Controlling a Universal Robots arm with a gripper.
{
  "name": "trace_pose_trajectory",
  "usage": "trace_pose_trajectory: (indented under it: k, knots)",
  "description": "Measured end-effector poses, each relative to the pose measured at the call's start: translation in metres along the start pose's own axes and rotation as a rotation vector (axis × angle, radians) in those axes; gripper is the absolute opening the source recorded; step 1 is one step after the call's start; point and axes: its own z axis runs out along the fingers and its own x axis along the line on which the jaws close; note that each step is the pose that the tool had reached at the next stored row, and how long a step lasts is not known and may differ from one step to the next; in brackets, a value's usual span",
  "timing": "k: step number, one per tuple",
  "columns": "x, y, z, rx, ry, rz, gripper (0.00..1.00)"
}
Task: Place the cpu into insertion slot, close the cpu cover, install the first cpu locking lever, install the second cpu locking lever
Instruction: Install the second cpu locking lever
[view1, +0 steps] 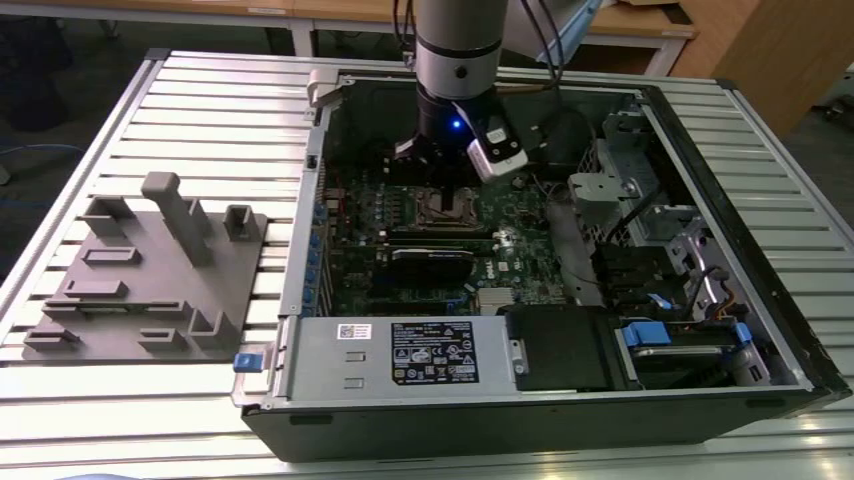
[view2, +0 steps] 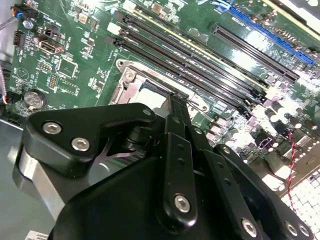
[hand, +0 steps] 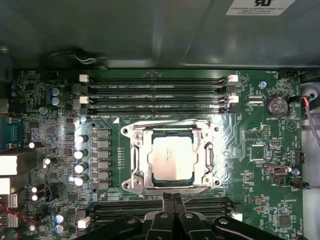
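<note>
Square silver-grey cpu (hand: 171, 158) lies under the windowed metal cpu cover (hand: 141, 159); black hand (hand: 172, 198) pinched together beside it.

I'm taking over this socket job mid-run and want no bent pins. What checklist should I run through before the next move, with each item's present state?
1. cpu lies flat in the insertion slot: ok, in the first wrist view.
2. cpu cover down around the chip: ok.
3. Locking levers latched: cannot tell.
4. tool holds nothing: ok, fingertips together, bare.
5. Tool position: ok, at the socket's edge beside the memory slots.
6. Motherboard around the socket free of loose parts: ok.
</note>
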Motion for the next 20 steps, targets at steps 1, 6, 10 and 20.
trace_pose_trajectory:
  k: [1,6,10,20]
  knots:
    - [0.0008,-0.0002,0.0001,-0.0001,-0.0001,0.000,0.10]
    - [0.0044,-0.0010,0.0004,0.0000,0.0000,0.000,0.10]
    - [0.0102,-0.0014,0.0008,0.0001,0.0000,0.000,0.10]
    - [0.0166,-0.0032,0.0017,0.0004,0.0001,0.000,0.10]
